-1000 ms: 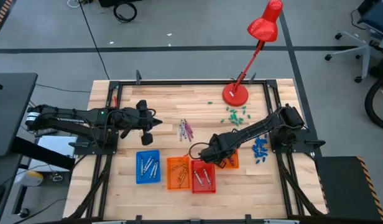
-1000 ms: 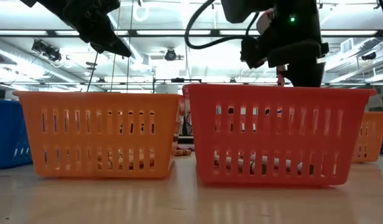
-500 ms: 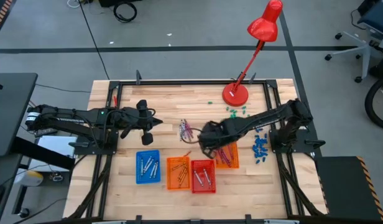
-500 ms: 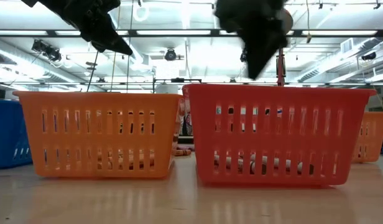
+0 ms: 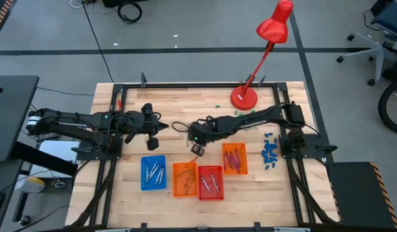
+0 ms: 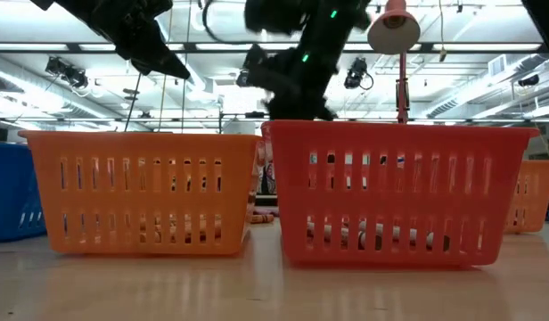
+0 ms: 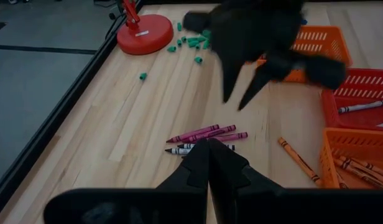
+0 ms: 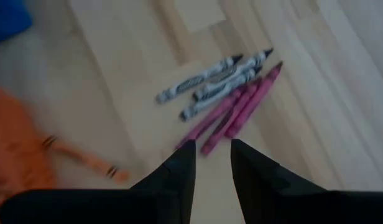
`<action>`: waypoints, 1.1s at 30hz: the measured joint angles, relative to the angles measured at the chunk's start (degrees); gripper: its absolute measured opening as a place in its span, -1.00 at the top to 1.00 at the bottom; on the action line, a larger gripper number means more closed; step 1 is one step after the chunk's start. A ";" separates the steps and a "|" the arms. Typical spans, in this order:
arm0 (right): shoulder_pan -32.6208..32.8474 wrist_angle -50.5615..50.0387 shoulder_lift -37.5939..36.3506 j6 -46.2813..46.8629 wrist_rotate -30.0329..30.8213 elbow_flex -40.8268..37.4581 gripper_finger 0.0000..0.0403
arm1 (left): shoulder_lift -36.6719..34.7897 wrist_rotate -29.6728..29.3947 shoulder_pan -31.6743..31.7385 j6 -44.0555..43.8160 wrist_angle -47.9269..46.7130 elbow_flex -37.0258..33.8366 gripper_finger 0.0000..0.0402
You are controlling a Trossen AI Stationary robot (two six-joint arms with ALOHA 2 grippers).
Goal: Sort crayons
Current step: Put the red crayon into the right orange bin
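Note:
Loose crayons lie flat on the wood at mid-table: magenta ones [image 8: 238, 112] beside grey-white ones [image 8: 210, 78], with a single orange one [image 8: 86, 158] apart from them. My right gripper [image 8: 213, 146] hangs open just above the magenta crayons, pointing steeply down, with nothing between its fingers. It also shows in the high view [image 5: 196, 138] and the left wrist view [image 7: 241, 93]. My left gripper [image 7: 208, 144] waits shut and empty to the left of the pile [image 5: 161, 125]. More crayons lie in the trays.
Near the front edge stand a blue tray [image 5: 153, 173], an orange tray [image 5: 184, 178], a red tray [image 5: 210, 182] and a second orange tray [image 5: 234, 158]. A red lamp's base [image 5: 243, 96] sits far right, with teal bits [image 5: 247, 116] and blue bits [image 5: 269, 151] nearby.
My right gripper has swung from above the second orange tray toward the table's left and far side, to over the loose crayons at mid-table, and has tipped to point more steeply down. The crayons on the table have not moved.

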 joint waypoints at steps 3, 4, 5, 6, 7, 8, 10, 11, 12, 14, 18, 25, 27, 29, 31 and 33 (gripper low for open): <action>-2.47 2.54 2.01 -1.96 -1.20 0.00 0.43 | 0.00 0.00 0.00 0.01 0.09 0.00 0.97; -3.28 3.38 2.51 -2.42 -1.71 0.00 0.42 | 0.00 0.00 -0.02 0.03 0.13 0.00 0.97; -4.04 3.39 2.93 -2.95 -2.05 -0.04 0.41 | 0.00 0.00 0.00 0.36 0.13 0.00 0.97; -4.69 3.73 3.58 -3.28 -1.99 -0.04 0.40 | 0.00 0.00 -0.02 0.86 0.13 0.00 0.97; -5.37 4.57 4.02 -3.53 -2.33 -0.04 0.39 | 0.00 0.00 0.00 1.09 0.27 0.00 0.97; -6.00 4.57 4.52 -3.94 -2.83 -0.04 0.38 | 0.02 -0.01 0.00 1.12 0.32 0.00 0.97; -6.93 5.08 5.43 -4.82 -3.72 -0.04 0.38 | 0.01 0.00 0.00 1.14 0.55 0.01 0.97; -7.34 5.21 5.79 -5.24 -4.07 -0.07 0.38 | 0.02 0.00 0.04 1.14 0.57 0.02 0.97; -7.68 5.83 6.33 -5.84 -4.14 -0.09 0.37 | 0.02 0.00 0.09 1.14 0.51 0.02 0.97; -8.23 6.78 7.02 -6.39 -4.51 -0.17 0.37 | 0.02 0.00 0.09 1.40 0.85 0.02 0.97; -8.60 8.25 8.19 -7.94 -4.76 -0.17 0.37 | 0.02 0.00 0.11 1.46 0.90 0.02 0.97; -9.51 9.71 8.97 -8.93 -4.81 -0.59 0.37 | 0.02 0.00 0.11 1.47 0.92 0.02 0.97; -9.80 10.25 8.97 -8.86 -4.94 -1.07 0.37 | 0.02 0.00 0.11 1.47 0.92 0.02 0.97; -10.07 10.03 8.89 -8.75 -5.02 -1.27 0.37 | 0.02 0.00 0.10 1.47 0.92 0.02 0.97; -10.36 10.28 8.77 -8.72 -5.88 -1.79 0.37 | 0.02 0.00 0.11 1.47 0.90 0.02 0.97; -10.70 10.16 8.66 -7.79 -6.13 -2.18 0.37 | 0.02 0.00 0.11 1.47 0.90 0.02 0.97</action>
